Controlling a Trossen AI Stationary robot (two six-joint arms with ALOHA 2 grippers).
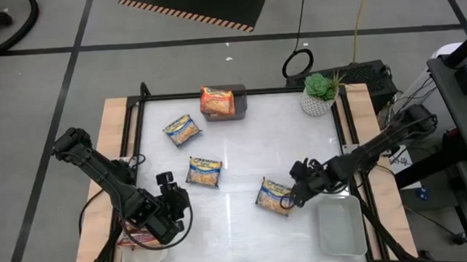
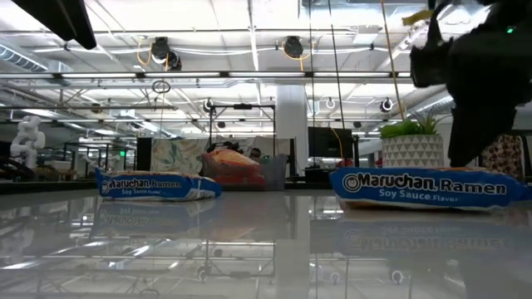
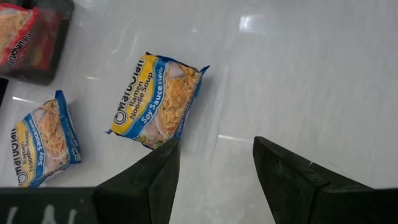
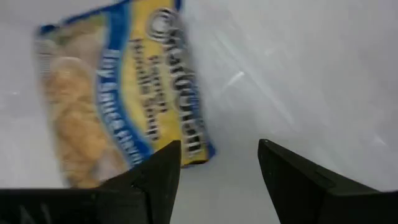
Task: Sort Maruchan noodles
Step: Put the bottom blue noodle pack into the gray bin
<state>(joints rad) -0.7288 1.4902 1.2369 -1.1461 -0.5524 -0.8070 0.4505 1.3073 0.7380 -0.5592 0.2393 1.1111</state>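
Observation:
Three blue-and-yellow Maruchan packets lie flat on the white table: one far left (image 1: 183, 130), one in the middle (image 1: 205, 172) (image 3: 158, 99), one toward the near right (image 1: 275, 196) (image 4: 118, 93) (image 2: 428, 187). An orange-red packet (image 1: 218, 101) sits in the grey bin (image 1: 240, 106) at the far edge. My right gripper (image 1: 299, 188) (image 4: 217, 168) is open, hovering just right of the near-right packet. My left gripper (image 1: 173, 198) (image 3: 214, 168) is open, near the table's near-left, short of the middle packet.
A white tray (image 1: 339, 226) lies at the near right corner. Another white tray (image 1: 143, 254) sits at the near left under my left arm, with something reddish in it. A potted plant (image 1: 320, 93) stands at the far right corner. Bare table lies between the packets.

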